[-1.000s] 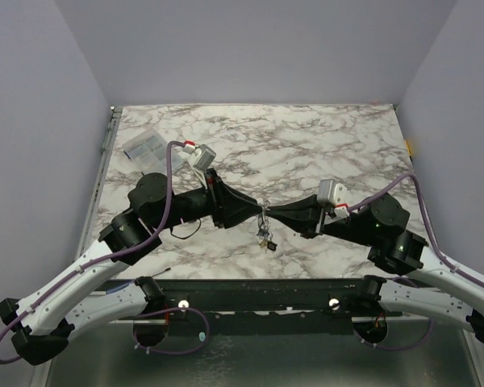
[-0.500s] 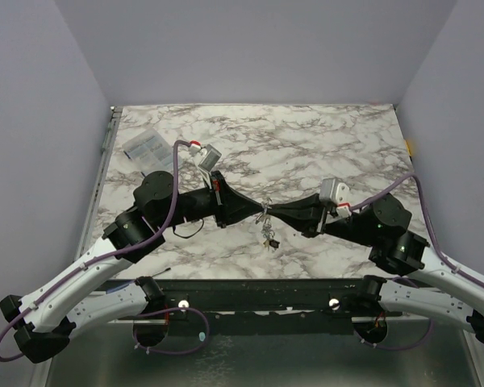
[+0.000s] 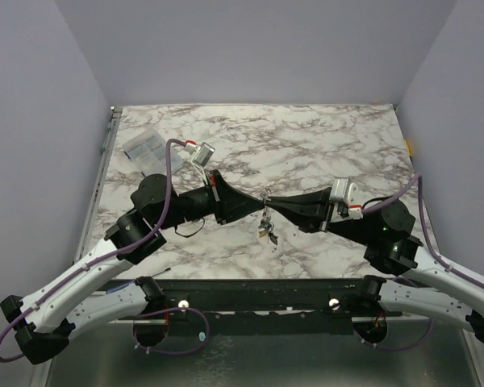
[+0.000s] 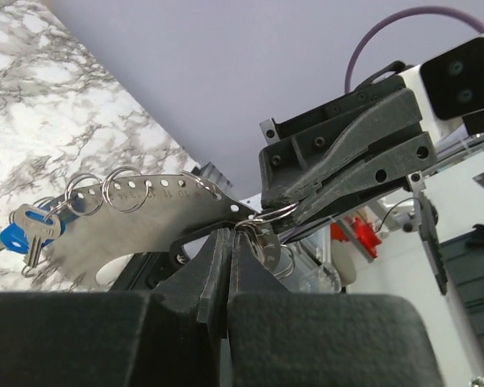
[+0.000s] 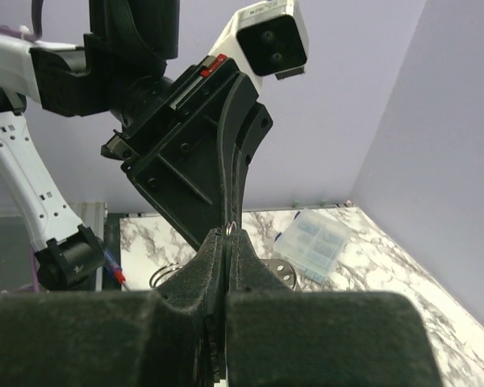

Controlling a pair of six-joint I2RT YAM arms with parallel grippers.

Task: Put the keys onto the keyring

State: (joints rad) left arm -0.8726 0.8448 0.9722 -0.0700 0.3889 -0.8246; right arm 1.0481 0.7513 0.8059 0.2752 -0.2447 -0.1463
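Top view: shows left hand [image 3: 256, 208] and right hand [image 3: 276, 207] tip to tip above mid bench [image 3: 306, 145], keys [image 3: 264, 226] dangling beneath.

Left wrist: shows left hand [image 4: 228, 242] pressed together, pinching the keyring [image 4: 266, 242]; right hand [image 4: 294, 211] opposite, nipping it too; keys [image 4: 28, 230] ringed to a perforated plate [image 4: 145, 218].

Right wrist: shows right hand [image 5: 227, 242] pressed together on keyring [image 5: 228, 232], packet [image 5: 315, 240] behind.

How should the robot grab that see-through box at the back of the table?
Probably across its shorter width, coming straight down from above. The clear box lies flat on the marble table near the far left corner, so its sides are free but nothing fits underneath. The left gripper is nearer, though it is shut on the keyring.
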